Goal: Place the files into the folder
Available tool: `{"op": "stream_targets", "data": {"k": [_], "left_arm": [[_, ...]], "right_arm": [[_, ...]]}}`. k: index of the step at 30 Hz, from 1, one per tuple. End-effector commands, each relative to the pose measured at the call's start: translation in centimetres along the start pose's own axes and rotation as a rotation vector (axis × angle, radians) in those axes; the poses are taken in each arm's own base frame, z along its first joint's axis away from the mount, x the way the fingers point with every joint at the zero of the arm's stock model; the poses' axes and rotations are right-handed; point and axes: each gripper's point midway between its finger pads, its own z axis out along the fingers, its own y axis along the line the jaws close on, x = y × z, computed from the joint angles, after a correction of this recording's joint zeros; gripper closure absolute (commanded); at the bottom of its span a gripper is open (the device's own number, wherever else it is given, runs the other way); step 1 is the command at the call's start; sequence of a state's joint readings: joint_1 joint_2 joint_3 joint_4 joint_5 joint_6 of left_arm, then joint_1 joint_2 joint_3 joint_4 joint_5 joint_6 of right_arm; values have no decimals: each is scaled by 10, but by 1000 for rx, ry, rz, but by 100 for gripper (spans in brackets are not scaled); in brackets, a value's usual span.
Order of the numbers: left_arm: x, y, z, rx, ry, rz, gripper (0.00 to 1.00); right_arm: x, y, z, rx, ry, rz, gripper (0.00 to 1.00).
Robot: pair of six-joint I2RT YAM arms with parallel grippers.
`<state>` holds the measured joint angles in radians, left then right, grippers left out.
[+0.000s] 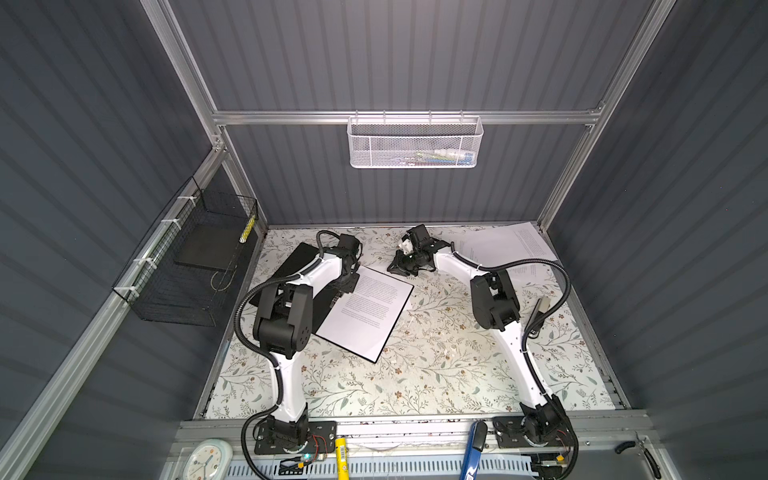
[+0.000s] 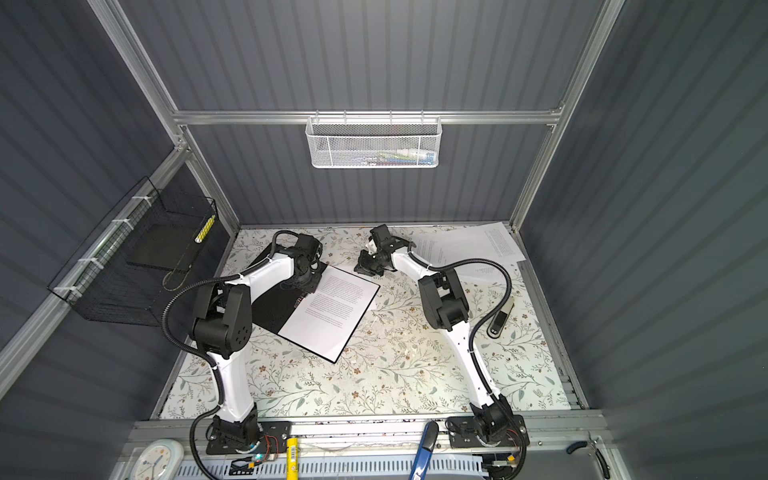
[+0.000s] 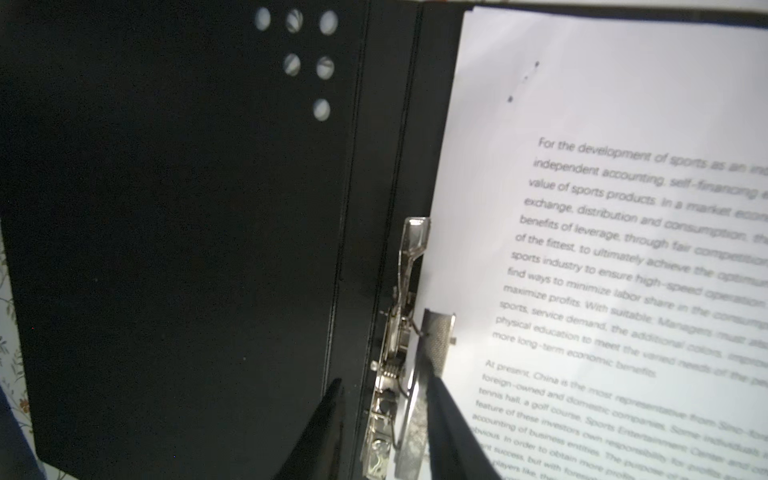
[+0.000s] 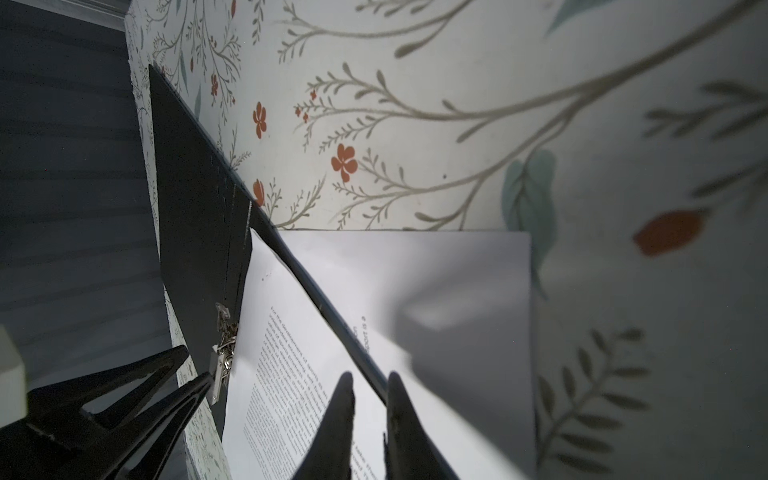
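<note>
Black-lined folder (image 1: 297, 259) is being shown open on the desk (image 1: 436, 374), files (image 1: 370, 316) inside, loose sheets (image 1: 507, 245) far right. Left pincer (image 3: 384, 382) is being held half-parted astride the clamp (image 3: 397, 324), grip untellable. Right pincer (image 4: 370, 378), nearly clenched, is being hovered at the folder edge, grasp unclear. Clamp likely needs lifting fully, sheets squared under.

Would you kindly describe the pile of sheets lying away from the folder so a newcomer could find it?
Start at the floral table and go to its far right corner. The loose sheets lie there, fanned and overlapping. Unlike the page in the open black-lined folder on the left, they rest straight on the tabletop.
</note>
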<state>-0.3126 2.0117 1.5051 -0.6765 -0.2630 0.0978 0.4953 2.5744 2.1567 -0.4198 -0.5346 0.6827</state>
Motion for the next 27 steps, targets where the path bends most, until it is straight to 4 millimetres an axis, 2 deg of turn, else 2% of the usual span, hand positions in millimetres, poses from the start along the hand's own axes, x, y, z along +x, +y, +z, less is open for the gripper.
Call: {"op": "stream_targets", "data": {"k": [1, 7, 12, 23, 27], "left_arm": [[5, -13, 6, 51, 33, 16, 62], [4, -23, 7, 66, 32, 33, 61], [5, -20, 12, 42, 51, 27, 64], [10, -17, 20, 14, 86, 16, 81], [11, -17, 19, 15, 90, 13, 93]], "right_arm": [[1, -4, 5, -9, 18, 27, 83], [0, -3, 5, -20, 17, 33, 82], [1, -4, 5, -23, 21, 41, 83], [0, -7, 6, -33, 23, 66, 82], [1, -9, 6, -27, 26, 75, 82]]}}
